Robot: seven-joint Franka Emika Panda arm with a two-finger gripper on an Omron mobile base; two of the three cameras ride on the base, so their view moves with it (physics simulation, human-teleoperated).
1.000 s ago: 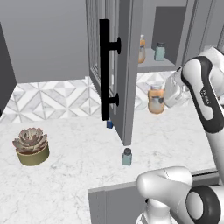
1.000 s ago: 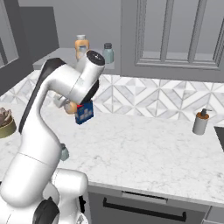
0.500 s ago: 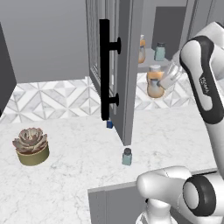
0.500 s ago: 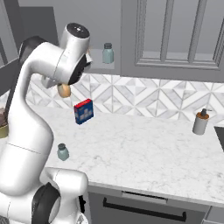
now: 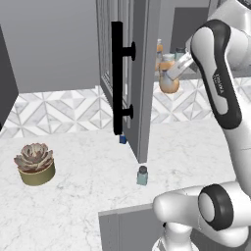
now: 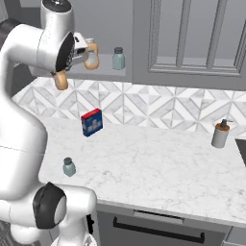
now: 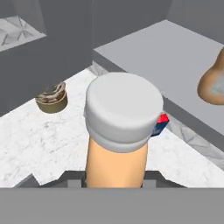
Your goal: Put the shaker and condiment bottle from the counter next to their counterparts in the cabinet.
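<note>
Left base view, from left to right: the shaker (image 5: 142,175) waits on the counter (image 5: 88,181) by the open cabinet (image 5: 142,73) door, and the gripper (image 5: 177,68) pinches the condiment bottle (image 5: 168,81) up near the shelf. It could bump the door edge or knock over the counterparts (image 6: 117,58) if it goes in crooked. The bottle has come up higher than half a second ago.

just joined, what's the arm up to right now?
The gripper is shut on the condiment bottle, holding it in the air in front of the open cabinet. On the shelf sit the counterparts: an orange bottle and a teal shaker. The other shaker stands on the counter, not yet moved. A potted succulent sits further left.
</note>
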